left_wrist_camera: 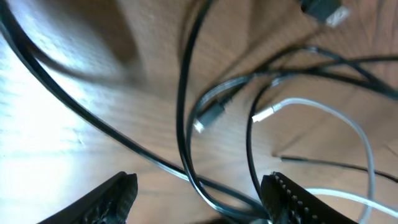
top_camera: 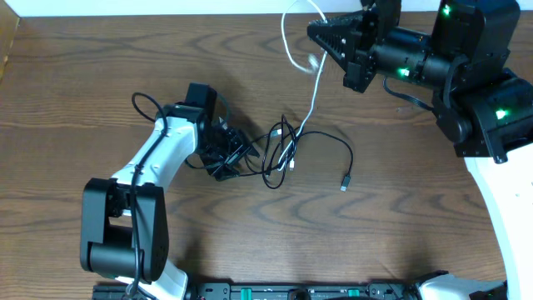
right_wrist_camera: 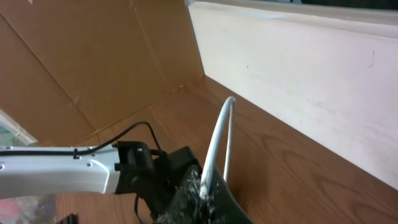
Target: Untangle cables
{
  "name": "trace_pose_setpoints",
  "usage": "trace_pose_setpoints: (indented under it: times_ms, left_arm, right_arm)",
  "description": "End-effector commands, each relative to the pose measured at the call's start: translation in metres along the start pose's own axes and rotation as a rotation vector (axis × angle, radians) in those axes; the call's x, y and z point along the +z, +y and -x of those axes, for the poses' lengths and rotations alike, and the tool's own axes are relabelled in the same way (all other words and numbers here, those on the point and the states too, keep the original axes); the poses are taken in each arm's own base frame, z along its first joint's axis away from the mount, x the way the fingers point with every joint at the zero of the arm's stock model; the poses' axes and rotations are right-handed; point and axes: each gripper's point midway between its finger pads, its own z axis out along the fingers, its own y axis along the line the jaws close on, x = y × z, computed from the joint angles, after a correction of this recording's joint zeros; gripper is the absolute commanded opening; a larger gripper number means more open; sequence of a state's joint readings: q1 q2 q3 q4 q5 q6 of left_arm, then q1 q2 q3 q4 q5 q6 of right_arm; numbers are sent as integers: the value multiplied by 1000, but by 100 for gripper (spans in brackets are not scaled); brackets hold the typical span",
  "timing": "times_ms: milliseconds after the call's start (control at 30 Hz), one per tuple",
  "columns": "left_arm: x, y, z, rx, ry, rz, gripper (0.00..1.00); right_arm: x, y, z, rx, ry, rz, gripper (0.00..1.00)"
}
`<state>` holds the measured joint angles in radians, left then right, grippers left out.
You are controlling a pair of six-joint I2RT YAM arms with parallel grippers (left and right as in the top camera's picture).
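- Upper right of the overhead frame: right claw (top_camera: 316, 35) points toward frame left, raised off the bench (top_camera: 83, 83), jaws closed on the white cable (top_camera: 311, 93).
- Right wrist view confirms it: the white cable (right_wrist_camera: 217, 140) rises from between the closed tips of the right claw (right_wrist_camera: 200, 194) as a narrow upside-down U.
- Overhead, the white cable arcs up past the top edge of the frame. It comes back down beside the claw tip and runs down and left into the knot at frame centre.
- Centre of the overhead frame: black cable (top_camera: 331, 139) lies on the bench in several overlapping loops, crossing the white one.
- One black strand sweeps out to the right of the knot and ends in a small plug (top_camera: 344, 181), lying apart from the loops.
- Left of centre: left claw (top_camera: 223, 158) is down at the left edge of the knot, over a dense clump of black loops.
- Left wrist view: left claw (left_wrist_camera: 199, 183) has its jaws well apart, one finger in each lower corner of the frame.
- Black cable (left_wrist_camera: 183, 93) strands pass through the gap between them; nothing is pinched.
- Same view, upper half: a black plug end (left_wrist_camera: 211, 116) and a white plug end (left_wrist_camera: 268, 113) lie near each other on the wood. The white cable (left_wrist_camera: 351, 121) curves off to the right and down.
- Whether the black strands touch either finger pad: cannot tell, the lower edge is blurred.
- Background of the right wrist view: cardboard panel (right_wrist_camera: 93, 62) at upper left, pale wall (right_wrist_camera: 298, 62) at right.
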<state>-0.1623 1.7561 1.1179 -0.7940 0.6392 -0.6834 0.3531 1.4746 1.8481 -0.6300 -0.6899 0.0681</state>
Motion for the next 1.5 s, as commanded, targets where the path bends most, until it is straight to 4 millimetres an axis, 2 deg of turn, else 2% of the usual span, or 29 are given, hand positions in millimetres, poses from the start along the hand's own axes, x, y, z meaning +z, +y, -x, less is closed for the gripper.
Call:
trace_pose_setpoints:
  times_ms: [0, 300, 400, 467, 633, 800, 900, 1000, 1067, 1267, 1467]
  left_arm:
    - [1, -13, -21, -25, 108, -77, 69]
    - [24, -19, -43, -45, 102, 23, 72]
    - [30, -17, -45, -41, 66, 73, 74]
    - [34, -15, -42, -44, 22, 108, 73]
    - [41, -21, -24, -26, -114, 132, 56]
    - [54, -43, -8, 27, -198, 79, 54]
    - [67, -47, -4, 51, -210, 79, 8]
    - [71, -37, 7, 74, -257, 132, 8]
    - [64, -27, 20, 105, -305, 180, 8]
    - [30, 14, 51, 143, -360, 305, 7]
    - [-10, 73, 83, -40, -391, 396, 7]
  right_arm:
    - [1, 1, 0, 4, 0, 1, 1]
    - [1, 1, 0, 6, 2, 1, 1]
    - [1, 1, -1, 7, 3, 1, 1]
    - [1, 1, -1, 7, 3, 1, 1]
    - [1, 1, -1, 9, 6, 1, 1]
    - [1, 1, -4, 16, 14, 1, 1]
    - [1, 1, -4, 16, 14, 0, 1]
    - [1, 0, -6, 23, 23, -2, 1]
    - [0, -6, -11, 35, 40, -29, 1]
    - [-15, -53, -38, 71, 138, -267, 1]
    - [-45, -97, -73, 138, 269, -535, 1]
